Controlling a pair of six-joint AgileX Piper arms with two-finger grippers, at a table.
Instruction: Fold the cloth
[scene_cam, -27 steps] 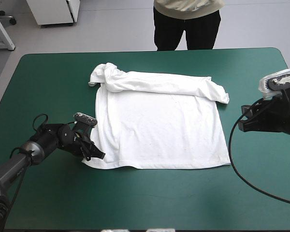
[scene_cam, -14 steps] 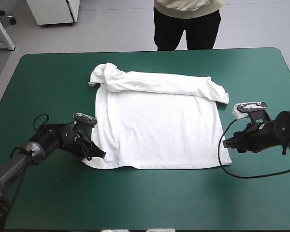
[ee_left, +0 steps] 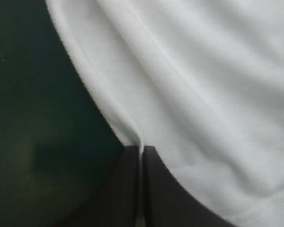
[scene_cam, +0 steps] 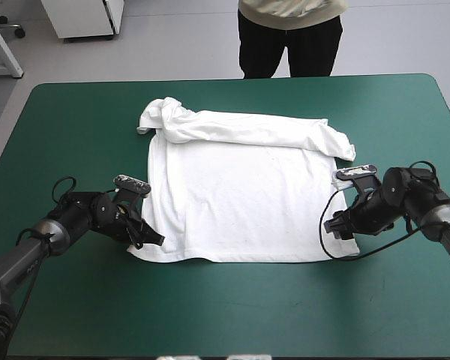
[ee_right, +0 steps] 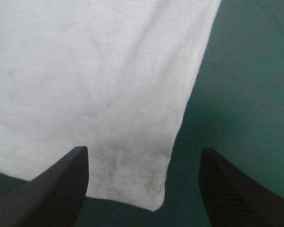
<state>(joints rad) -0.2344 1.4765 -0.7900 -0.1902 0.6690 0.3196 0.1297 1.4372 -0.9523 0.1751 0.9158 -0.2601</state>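
The white T-shirt (scene_cam: 247,202) lies spread flat mid-table, its sleeves and collar end bunched in a roll along the far side. My left gripper (scene_cam: 151,240) sits low at the shirt's near-left corner. In the left wrist view its fingers (ee_left: 128,189) meet in an arch with a fold of the T-shirt (ee_left: 203,85) pinched between them. My right gripper (scene_cam: 331,229) is down at the near-right corner. In the right wrist view it (ee_right: 143,151) stands open, and the hem corner (ee_right: 156,203) of the T-shirt (ee_right: 94,71) lies between its fingers.
The teal-green cover (scene_cam: 247,307) shows as a wide band between the shirt's hem and the table's near edge. Wider bands run along both sides of the shirt, where the two arms rest.
My right arm has come down from the table's right edge and moved left to the shirt's near-right corner. The left gripper and the shirt have stayed still.
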